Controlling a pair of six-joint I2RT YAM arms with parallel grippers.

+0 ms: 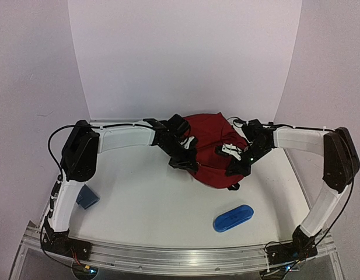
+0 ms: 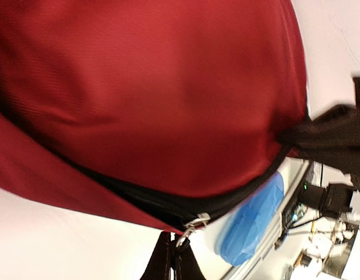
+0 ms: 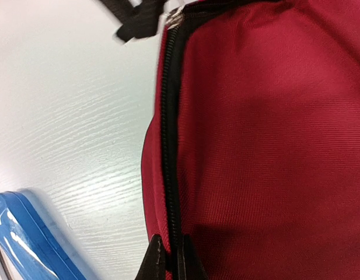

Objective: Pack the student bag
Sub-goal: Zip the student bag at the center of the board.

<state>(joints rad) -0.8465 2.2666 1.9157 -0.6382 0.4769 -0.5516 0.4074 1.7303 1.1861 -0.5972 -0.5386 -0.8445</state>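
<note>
The student bag [image 1: 210,143] is a dark red backpack lying at the middle back of the table, and it fills both wrist views [image 2: 144,87] [image 3: 273,146]. Its black zipper [image 3: 171,146] runs closed along the seam. My left gripper [image 1: 185,161] sits at the bag's left edge, and in its wrist view it [image 2: 174,262] is shut on the metal zipper pull [image 2: 192,226]. My right gripper [image 1: 238,167] rests at the bag's right front, where it [image 3: 171,261] is shut, pinching the zipper seam and red fabric.
A blue oblong case [image 1: 233,217] lies on the white table in front of the bag, right of centre, and also shows in the wrist views [image 2: 252,224] [image 3: 22,239]. A small blue object [image 1: 87,196] sits beside the left arm. A black strap [image 2: 337,140] hangs off the bag.
</note>
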